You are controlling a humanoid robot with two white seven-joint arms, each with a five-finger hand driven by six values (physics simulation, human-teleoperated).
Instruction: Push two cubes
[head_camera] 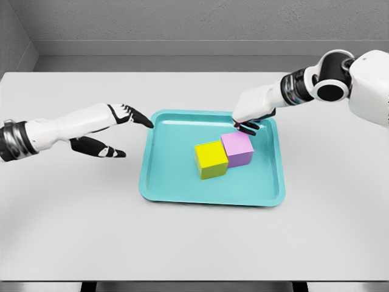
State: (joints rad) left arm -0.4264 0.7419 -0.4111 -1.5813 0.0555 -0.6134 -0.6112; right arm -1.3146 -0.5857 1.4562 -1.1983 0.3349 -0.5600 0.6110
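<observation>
A yellow cube (pixel 211 159) and a pink cube (pixel 237 149) sit side by side, touching, in the middle of a teal tray (pixel 176 182). My right hand (pixel 247 123) hovers just behind the pink cube, its dark fingertips (pixel 248 128) curled down right at the cube's far top edge, holding nothing. My left hand (pixel 124 131) is outside the tray's left rim, fingers spread, the index fingertip (pixel 148 123) almost at the rim.
The tray lies on a pale grey table (pixel 73 219); the table's front edge runs along the bottom of the view and a grey wall stands behind it.
</observation>
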